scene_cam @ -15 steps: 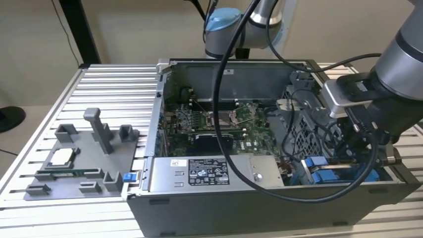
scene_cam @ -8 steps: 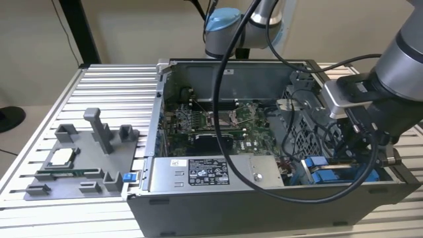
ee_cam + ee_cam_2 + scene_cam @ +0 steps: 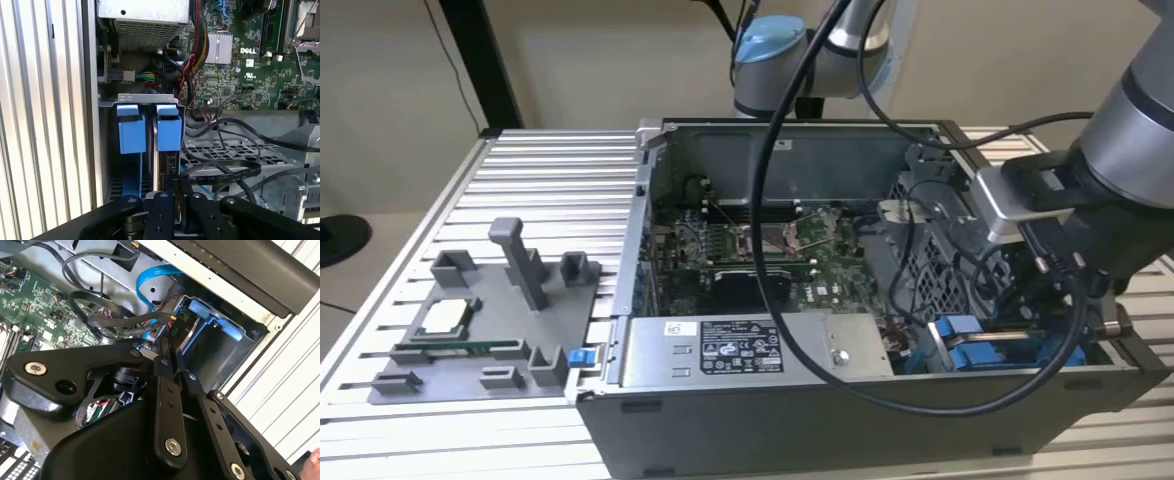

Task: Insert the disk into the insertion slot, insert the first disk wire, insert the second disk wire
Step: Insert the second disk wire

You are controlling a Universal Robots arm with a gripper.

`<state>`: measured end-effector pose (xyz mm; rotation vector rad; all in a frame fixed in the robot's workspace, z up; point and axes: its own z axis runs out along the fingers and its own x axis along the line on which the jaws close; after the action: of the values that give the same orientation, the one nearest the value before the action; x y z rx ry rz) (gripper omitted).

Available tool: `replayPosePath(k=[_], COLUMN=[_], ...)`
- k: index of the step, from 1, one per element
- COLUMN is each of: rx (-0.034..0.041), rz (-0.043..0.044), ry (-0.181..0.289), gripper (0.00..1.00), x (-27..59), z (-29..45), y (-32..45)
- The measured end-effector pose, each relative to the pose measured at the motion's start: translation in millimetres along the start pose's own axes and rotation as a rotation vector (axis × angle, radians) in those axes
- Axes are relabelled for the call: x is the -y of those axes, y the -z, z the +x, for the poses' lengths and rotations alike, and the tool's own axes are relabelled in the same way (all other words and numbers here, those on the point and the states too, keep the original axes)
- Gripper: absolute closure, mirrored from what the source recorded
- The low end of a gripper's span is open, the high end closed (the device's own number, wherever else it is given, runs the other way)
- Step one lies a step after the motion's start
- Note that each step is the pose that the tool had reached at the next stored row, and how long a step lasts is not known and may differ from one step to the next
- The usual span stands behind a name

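Greys, blues and black inside the open computer case

The case [image 3: 854,400] was dark grey on a ribbed silver-white table [image 3: 534,170]; the motherboard [image 3: 761,250] was green, the power-supply box [image 3: 747,350] pale grey with a white label. In the first wrist view, bright blue fittings [image 3: 132,127] marked the grey insertion slot [image 3: 145,100], the heatsink [image 3: 220,47] was finned silver, and black cables [image 3: 225,172] crossed perforated grey metal. The gripper [image 3: 170,365] was black with silver screws beside a light blue cable [image 3: 150,280]. The fixture tray [image 3: 480,330] was grey.
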<state>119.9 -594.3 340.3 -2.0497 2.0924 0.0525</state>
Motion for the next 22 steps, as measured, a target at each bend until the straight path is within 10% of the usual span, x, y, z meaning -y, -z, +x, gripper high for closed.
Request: replayPosePath(k=[17, 18, 22], rx=[0.0017, 0.0037, 0.0014], rz=[0.0050, 0.0050, 0.0049], ry=[0.000, -0.002, -0.003], gripper=[1.00, 0.00, 0.00], x=[-1.1, -0.8, 1.5], z=[1.3, 0.9, -2.1], y=[-9.2, -6.8, 11.8])
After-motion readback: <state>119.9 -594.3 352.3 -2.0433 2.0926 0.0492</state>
